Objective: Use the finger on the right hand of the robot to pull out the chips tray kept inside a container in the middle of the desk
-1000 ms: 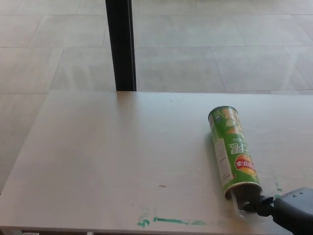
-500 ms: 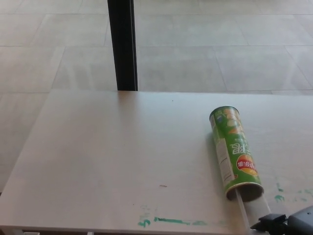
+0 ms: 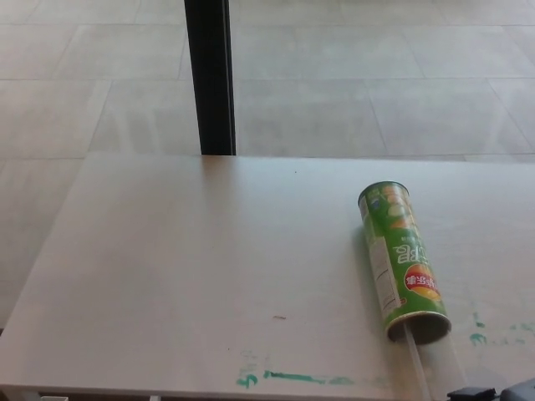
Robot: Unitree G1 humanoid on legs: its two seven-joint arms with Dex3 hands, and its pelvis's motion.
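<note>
At the near edge of the pale wooden counter [image 3: 192, 267], only a sliver of the robot's black right hand [image 3: 493, 393] shows in the bottom right corner of the head view; whether its fingers are spread or pressed together cannot be told. The left hand is out of sight. Just beside that hand, a clear plastic chips tray [image 3: 422, 368] sticks out of the open mouth of a green cylindrical chips container [image 3: 401, 259] and runs toward the counter's near edge, faint against the pale surface. The container lies on its side on the right part of the counter, its open end toward the camera and its closed end pointing away, with a red-and-yellow label patch near the mouth. Smears of green paint [image 3: 292, 378] streak the counter along its near edge to the left of the tray, and smaller green marks [image 3: 478, 337] sit to the right of the container's mouth. Beyond the counter's far edge stands a black vertical post [image 3: 209, 75], rising from a floor of large light grey tiles [image 3: 376, 75].
</note>
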